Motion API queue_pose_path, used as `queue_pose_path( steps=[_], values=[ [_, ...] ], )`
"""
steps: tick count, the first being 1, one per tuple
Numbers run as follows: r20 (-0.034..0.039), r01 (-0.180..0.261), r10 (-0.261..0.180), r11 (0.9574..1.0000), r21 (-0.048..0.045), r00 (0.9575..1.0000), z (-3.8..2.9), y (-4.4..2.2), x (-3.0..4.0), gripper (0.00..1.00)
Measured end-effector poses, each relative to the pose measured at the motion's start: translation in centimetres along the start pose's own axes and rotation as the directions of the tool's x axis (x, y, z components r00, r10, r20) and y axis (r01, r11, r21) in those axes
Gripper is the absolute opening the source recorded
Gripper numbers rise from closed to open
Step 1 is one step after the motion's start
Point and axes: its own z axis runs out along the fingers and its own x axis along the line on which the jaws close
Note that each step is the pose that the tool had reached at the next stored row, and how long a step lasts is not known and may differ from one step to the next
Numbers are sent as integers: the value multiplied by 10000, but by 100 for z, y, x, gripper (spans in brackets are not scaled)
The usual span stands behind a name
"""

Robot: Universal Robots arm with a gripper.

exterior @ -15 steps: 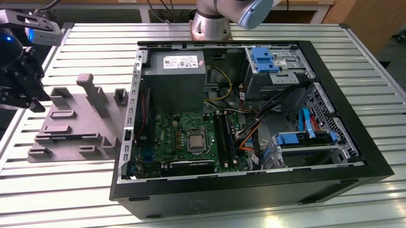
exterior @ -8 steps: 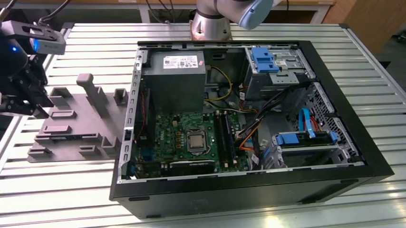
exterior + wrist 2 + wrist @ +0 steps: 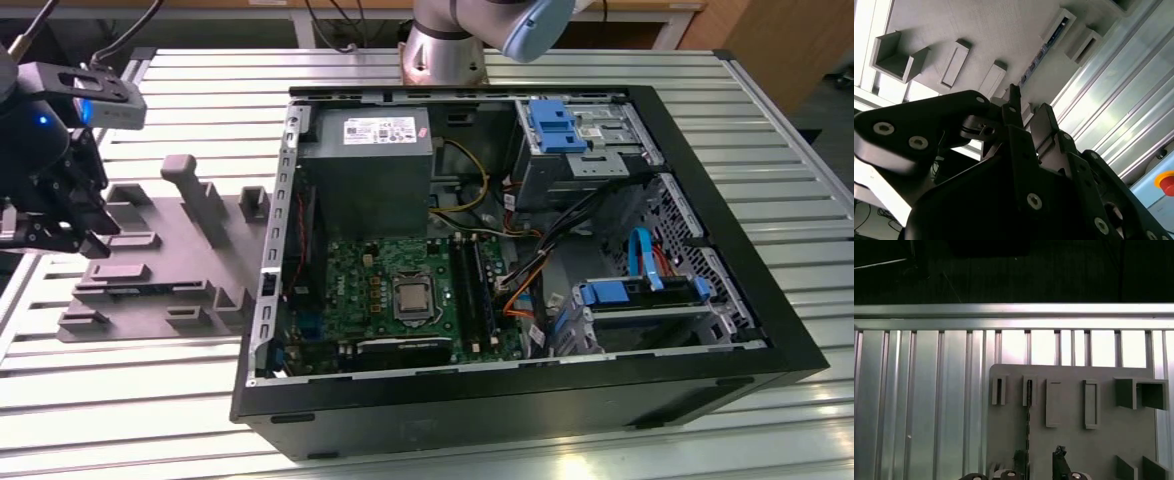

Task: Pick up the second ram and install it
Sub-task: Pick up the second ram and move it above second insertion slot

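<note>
End effector (image 3: 1040, 454) spread over 2nd ram (image 3: 1029, 415) in grey jig (image 3: 1074, 445); best to centre fingers astride its thin edge & drop straight, w/o tilt.

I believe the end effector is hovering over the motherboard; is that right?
Not quite: the exterior view shows the end effector hovering over the grey fixture plate, outside the case on the exterior view's left, not over the motherboard.
</note>
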Motion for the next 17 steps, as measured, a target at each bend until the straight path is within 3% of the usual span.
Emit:
queue_pose_path(
  steps=[10, 17],
  values=[
    [2, 0, 0, 10000, 3, 10000, 6, 0, 0, 43],
    [2, 0, 0, 10000, 2, 10000, 66, -1, 1, 43]
  ],
)
